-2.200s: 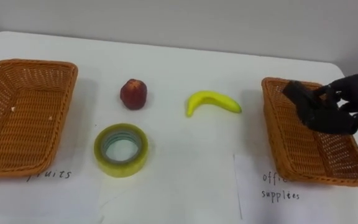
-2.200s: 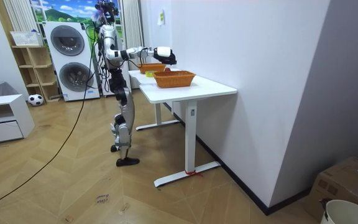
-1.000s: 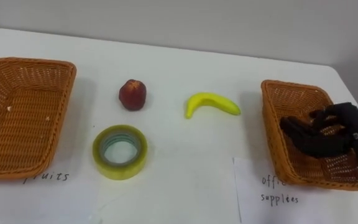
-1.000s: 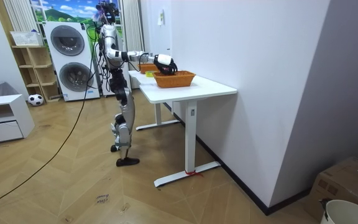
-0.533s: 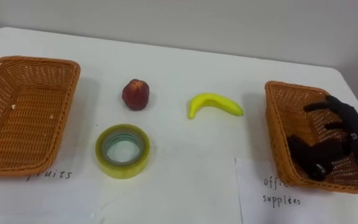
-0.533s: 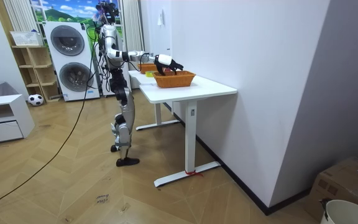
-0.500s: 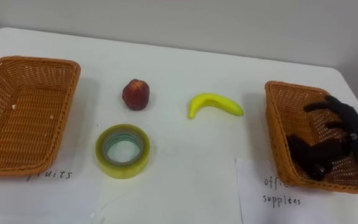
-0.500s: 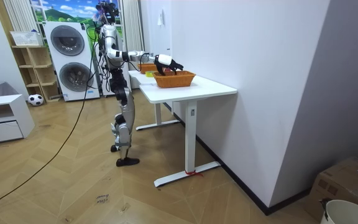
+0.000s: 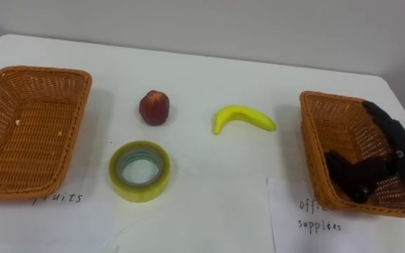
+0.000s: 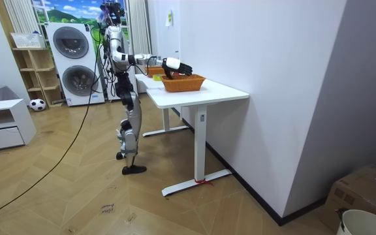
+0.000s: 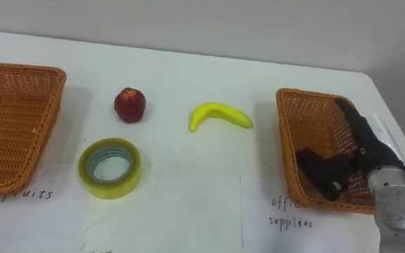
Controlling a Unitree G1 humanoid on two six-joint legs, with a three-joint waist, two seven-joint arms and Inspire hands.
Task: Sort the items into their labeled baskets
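The right hand (image 9: 394, 140) hangs over the office basket (image 9: 317, 133), fingers straight and holding nothing; a black item (image 9: 352, 178) lies in the basket just beside its palm. Off to its left on the white table (image 9: 209, 204) are the banana (image 9: 242, 117), apple (image 9: 154, 107) and tape roll (image 9: 139, 169), with the fruit basket (image 9: 30, 130) farthest away. The robot stands on a wood floor (image 10: 77, 189), with washing machines (image 10: 70, 42) behind it.

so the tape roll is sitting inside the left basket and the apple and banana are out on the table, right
Not quite: the tape roll is not inside the left basket. It lies on the bare table, just to the right of that basket, as the left eye view shows. The apple and banana are out on the table, as you say.
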